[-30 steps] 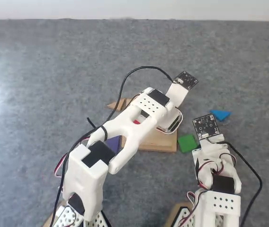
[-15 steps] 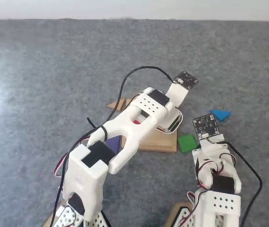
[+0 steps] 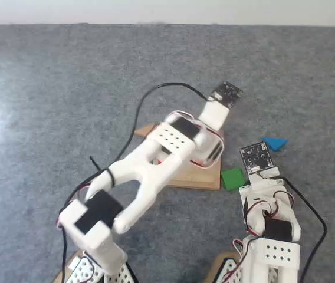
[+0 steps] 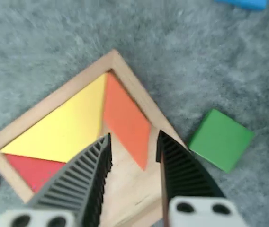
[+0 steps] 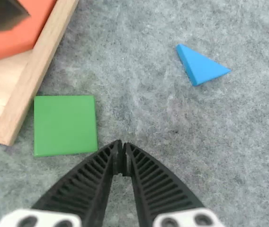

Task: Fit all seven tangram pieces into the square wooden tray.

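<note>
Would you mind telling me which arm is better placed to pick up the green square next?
Right, probably. Its gripper, shut, is just beside the green square, while the left gripper, open, is over the wooden tray, above the orange piece.

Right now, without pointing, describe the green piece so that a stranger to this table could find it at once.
Start at the square wooden tray in the middle of the grey mat. Just off its corner nearest the right arm, a green piece lies flat on the mat. Unlike the blue triangle farther off, it is square and close beside the tray.
</note>
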Controlling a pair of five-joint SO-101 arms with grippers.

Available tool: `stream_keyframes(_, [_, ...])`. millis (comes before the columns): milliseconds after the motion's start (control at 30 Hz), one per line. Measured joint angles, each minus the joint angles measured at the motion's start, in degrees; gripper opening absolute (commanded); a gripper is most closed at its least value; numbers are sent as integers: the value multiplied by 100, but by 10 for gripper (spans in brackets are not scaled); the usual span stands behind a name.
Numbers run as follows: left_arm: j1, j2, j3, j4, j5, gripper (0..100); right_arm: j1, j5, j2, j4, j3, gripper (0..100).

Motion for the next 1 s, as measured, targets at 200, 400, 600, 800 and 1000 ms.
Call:
stream_keyframes(200, [-1099, -888, 879, -633, 369, 155, 0, 0, 0, 0, 0, 9])
stream_keyframes(400, [-2119, -1697, 1749, -826, 536, 155, 0, 0, 0, 0, 0, 9])
stream_keyframes(600, [-3086, -1978, 2286, -826, 545, 155, 0, 0, 0, 0, 0, 9])
stream_keyframes(800, [-3112, -1987, 2716, -949, 589, 155, 0, 0, 0, 0, 0, 9])
stream_keyframes(1000, [-2804, -1987, 3596, -2224, 580, 155, 0, 0, 0, 0, 44, 9])
